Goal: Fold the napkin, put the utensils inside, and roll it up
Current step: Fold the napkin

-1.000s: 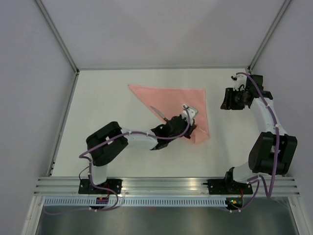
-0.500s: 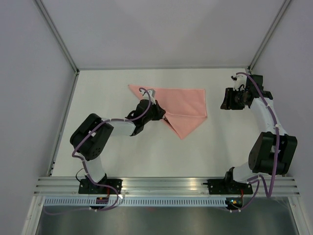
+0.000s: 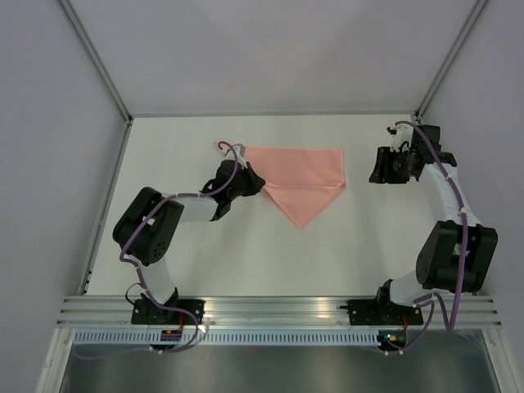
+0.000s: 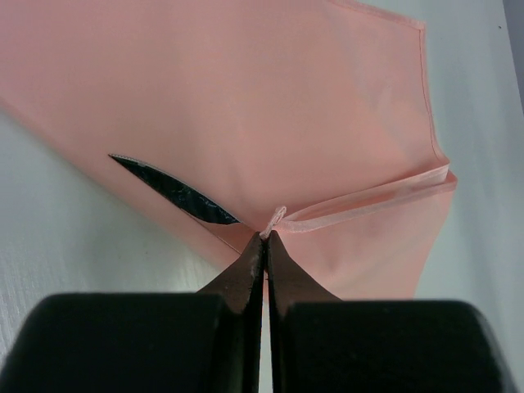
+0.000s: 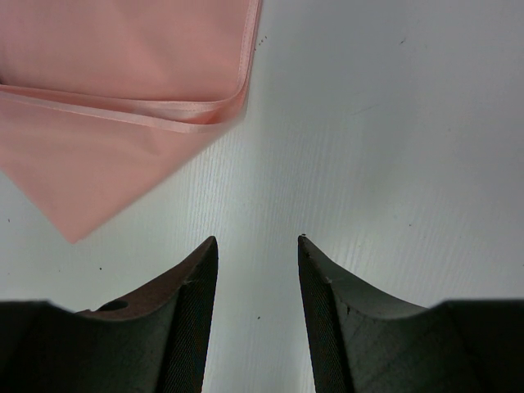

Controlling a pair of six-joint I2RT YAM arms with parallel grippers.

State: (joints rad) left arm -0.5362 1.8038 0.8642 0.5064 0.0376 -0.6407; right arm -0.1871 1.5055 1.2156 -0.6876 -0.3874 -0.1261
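One napkin (image 3: 303, 176), folded, lies toward the far edge of the counter (image 3: 368, 246); one knife (image 4: 176, 190) blade peeks from its fold. The left claw (image 4: 264, 246), arm stretched low, pinches a napkin corner; the right claw (image 5: 256, 246) hangs spread near the right edge.

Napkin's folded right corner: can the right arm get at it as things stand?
Probably yes: the right pincer is open just beside the napkin, with nothing but table between them.
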